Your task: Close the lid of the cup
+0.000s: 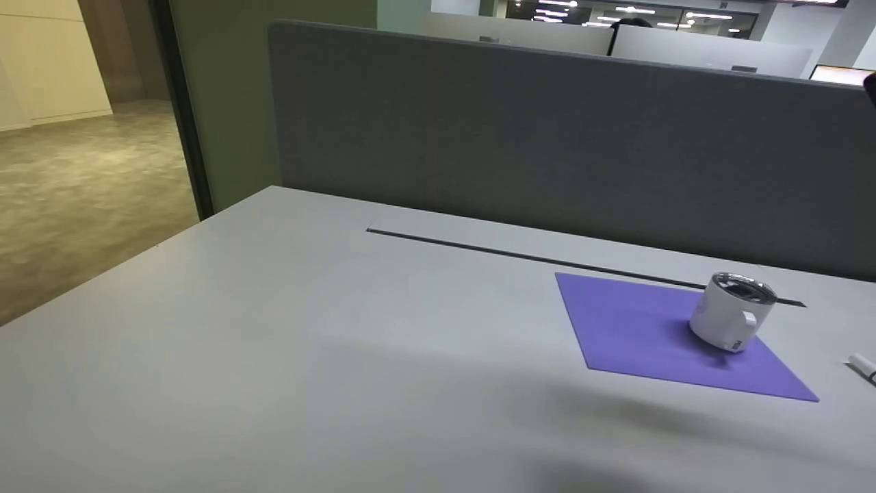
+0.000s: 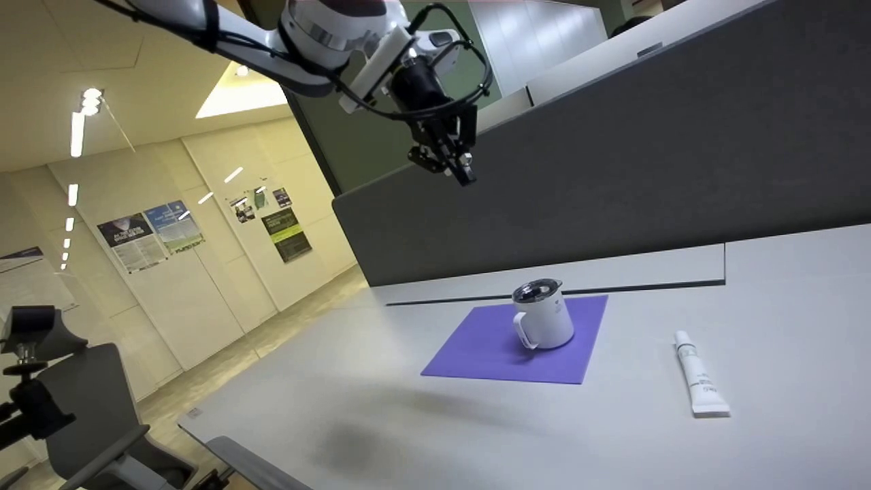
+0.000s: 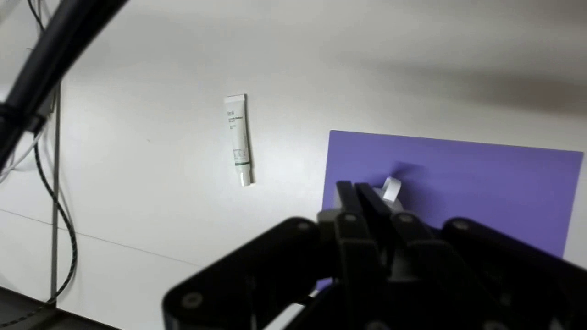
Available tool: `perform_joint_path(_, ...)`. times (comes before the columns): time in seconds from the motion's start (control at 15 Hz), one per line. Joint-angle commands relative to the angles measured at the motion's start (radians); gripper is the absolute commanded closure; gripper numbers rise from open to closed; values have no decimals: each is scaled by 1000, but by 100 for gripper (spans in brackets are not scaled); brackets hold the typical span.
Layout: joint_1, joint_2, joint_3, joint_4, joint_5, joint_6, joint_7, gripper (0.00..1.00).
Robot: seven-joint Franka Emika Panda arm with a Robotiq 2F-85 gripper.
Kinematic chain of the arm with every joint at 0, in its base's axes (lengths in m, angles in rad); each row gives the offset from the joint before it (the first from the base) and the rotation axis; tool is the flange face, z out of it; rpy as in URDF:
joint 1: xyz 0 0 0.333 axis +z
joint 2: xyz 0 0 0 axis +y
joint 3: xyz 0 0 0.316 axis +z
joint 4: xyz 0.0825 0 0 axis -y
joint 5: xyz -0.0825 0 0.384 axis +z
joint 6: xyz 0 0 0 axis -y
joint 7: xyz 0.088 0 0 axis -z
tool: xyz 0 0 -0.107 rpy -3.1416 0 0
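A white cup with a handle [image 1: 718,318] stands upright on the purple mat in both exterior views [image 2: 550,325]. Its clear, dark-looking lid [image 1: 747,289] sits on the rim and also shows in an exterior view [image 2: 535,290]. How the lid's drinking opening stands is too small to tell. My gripper [image 2: 466,178] is in the air, well above the table and apart from the cup. In the wrist view my gripper [image 3: 353,184] has its two fingers almost together with nothing between them. They hide most of the cup there; its handle [image 3: 392,189] shows beside them.
The purple mat [image 1: 616,315] lies on the white table. A white tube [image 2: 697,378] lies beside the mat; it also shows in the wrist view [image 3: 238,137]. A dark grey partition [image 1: 547,150] stands along the table's back edge. A black cable [image 3: 57,201] runs at the wrist view's left.
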Motion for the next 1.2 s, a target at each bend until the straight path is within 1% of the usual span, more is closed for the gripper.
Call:
perform_joint_path(0.0,9,122,-13,213,119,-205,14,100)
perform_joint_path(0.07,12,61,-15,95,72,-91,-5,100)
perform_joint_path(0.13,12,84,-14,134,94,-137,-5,100)
perform_joint_path(0.27,11,108,-14,172,106,-167,-5,100)
perform_joint_path(0.87,11,112,-14,180,113,-174,-5,100)
perform_joint_path(0.93,6,133,-14,197,128,-150,0,100)
perform_joint_path(1.07,2,162,-15,207,132,-63,-1,100)
perform_joint_path(1.13,3,177,-17,206,126,7,3,100)
